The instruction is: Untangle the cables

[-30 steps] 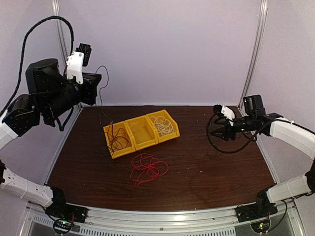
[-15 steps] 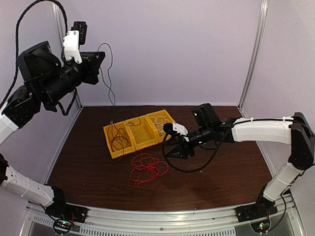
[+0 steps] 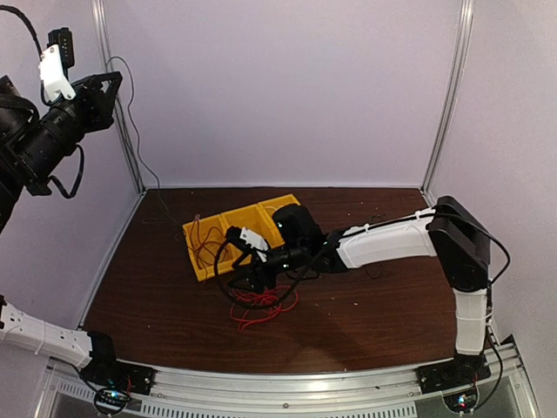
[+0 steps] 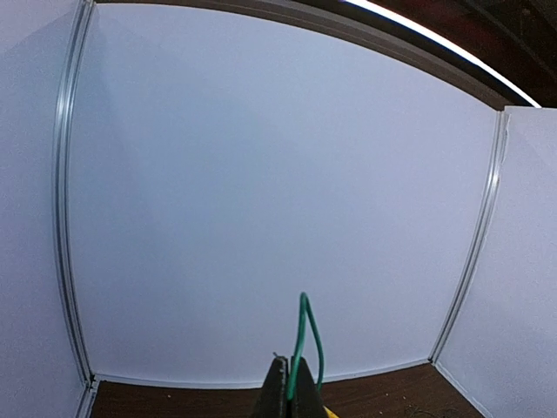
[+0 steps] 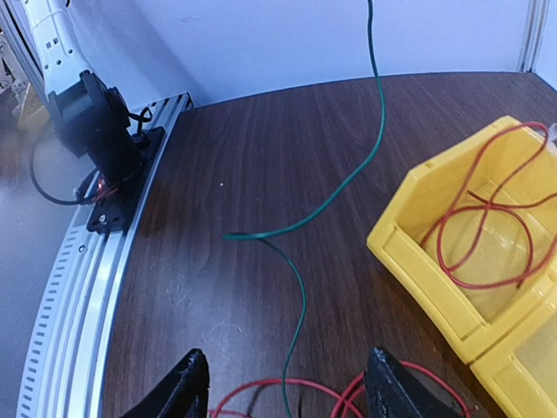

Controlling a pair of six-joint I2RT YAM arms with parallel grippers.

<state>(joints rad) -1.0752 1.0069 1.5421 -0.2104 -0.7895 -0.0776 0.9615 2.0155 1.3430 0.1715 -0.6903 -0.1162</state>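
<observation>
Between the left gripper's (image 4: 285, 387) shut jaws: 1 green cable (image 4: 305, 340), pinched, trailing down to the table (image 3: 392, 305). Under the right gripper (image 5: 287, 387), open and empty: 1 loose red cable (image 3: 261, 305). Beside it, the yellow bin (image 5: 409, 218): 1 sorted red cable (image 5: 487, 226). Judged partly done; 2 left to sort

Left gripper (image 3: 106, 85) is up high at the top left corner, with a dark cable (image 3: 129, 103) hanging from it down toward the table (image 3: 392, 305). Right gripper (image 3: 233, 264) reaches across low, jaws apart, at the front edge of the yellow bin (image 3: 261, 212), just above the red cable (image 3: 265, 306) lying loose on the table.
</observation>
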